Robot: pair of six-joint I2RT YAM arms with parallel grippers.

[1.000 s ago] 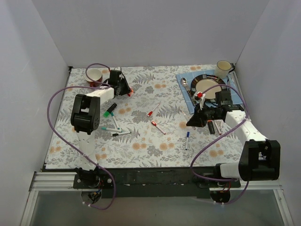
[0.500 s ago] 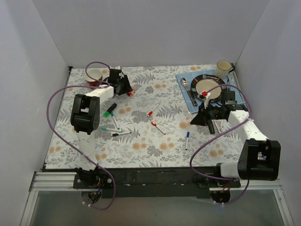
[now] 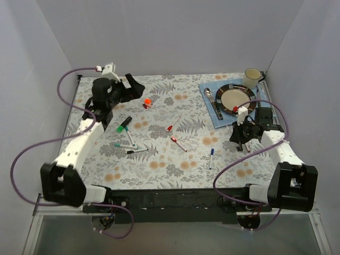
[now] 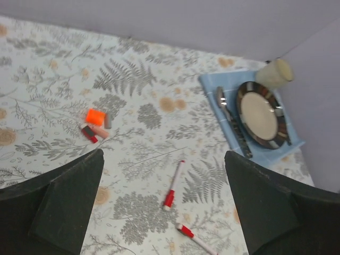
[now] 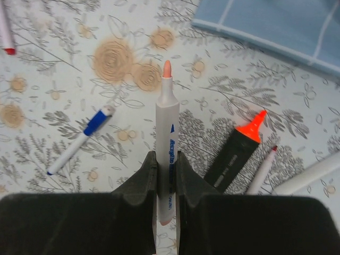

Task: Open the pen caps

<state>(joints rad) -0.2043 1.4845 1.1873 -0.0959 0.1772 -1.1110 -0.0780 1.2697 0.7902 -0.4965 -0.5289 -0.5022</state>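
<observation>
White walls closed in three sides of the table (image 3: 175, 159), whose whole top wore a cloth of grey ferns and orange blossoms. The left arm reached toward the far left corner. The left tool (image 3: 134, 85) was spread wide and held nothing, and in its wrist view both fingers (image 4: 64, 202) ran off the bottom edge. At the far right a blue mat (image 3: 208, 91) carried a plate (image 3: 236, 98), with a cup (image 3: 252, 78) at its far corner.

The right tool (image 5: 166, 183) was pinched narrow on a white pen (image 5: 166, 133). The pen's bare pale-orange tip pointed forward and its rear end stuck out behind the pads. From above, that tool was only a dark lump. Just beside it lay an uncapped black marker (image 5: 234, 156) and a blue-ended pen (image 5: 79, 146). One of two more barrels was cut off at the frame's right.

The orange cap (image 4: 95, 116) lay loose on the cloth near the left tool, beside two small bits too blurred to name.
</observation>
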